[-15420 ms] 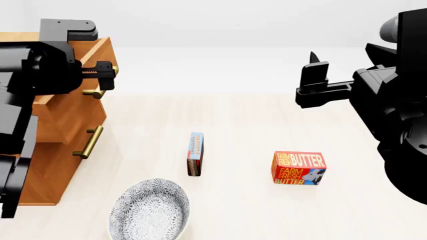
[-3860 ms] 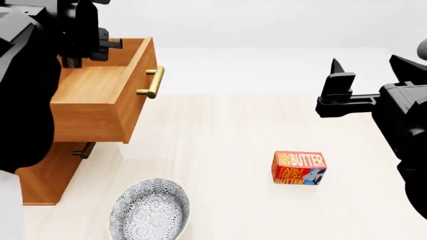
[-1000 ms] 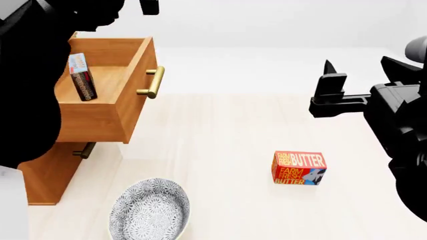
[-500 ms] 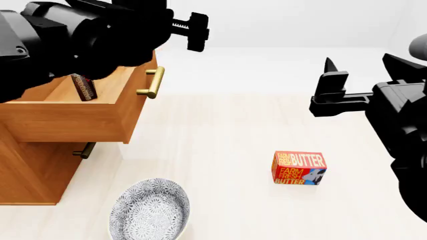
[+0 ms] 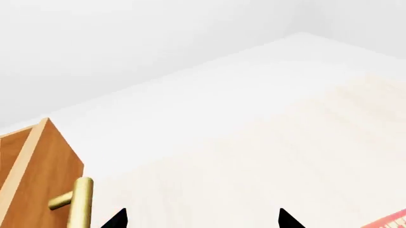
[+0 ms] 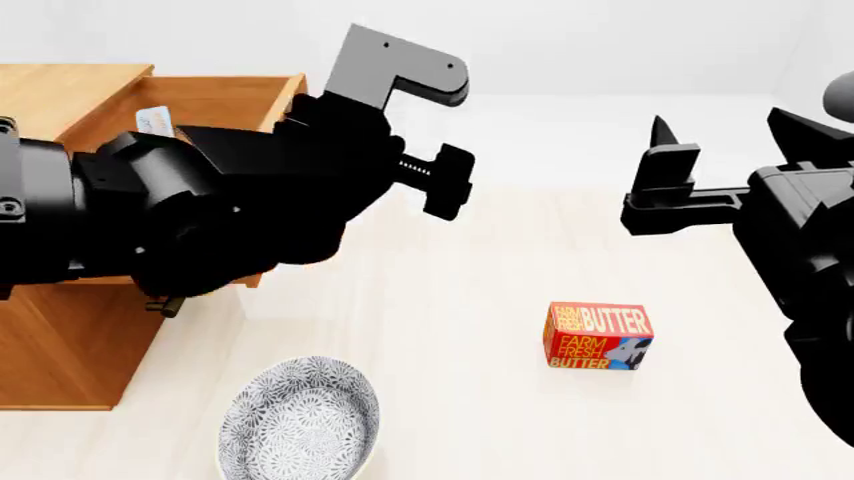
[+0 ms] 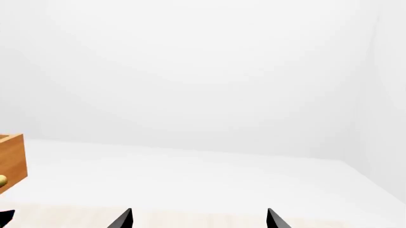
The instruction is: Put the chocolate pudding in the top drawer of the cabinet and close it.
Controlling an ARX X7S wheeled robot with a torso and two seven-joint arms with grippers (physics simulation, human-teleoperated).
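One step remains: chocolate pudding [image 6: 156,121] stands inside the open top drawer [image 6: 200,95]. Your left gripper [image 6: 447,185], fingers spread and empty, must push the drawer front shut.

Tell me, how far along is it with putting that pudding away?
The small blue-and-brown chocolate pudding box already sits inside the open light-brown wooden top drawer. The left end effector, empty and open, hangs in front of the drawer. The drawer is not yet pushed shut. The right end effector is idle.
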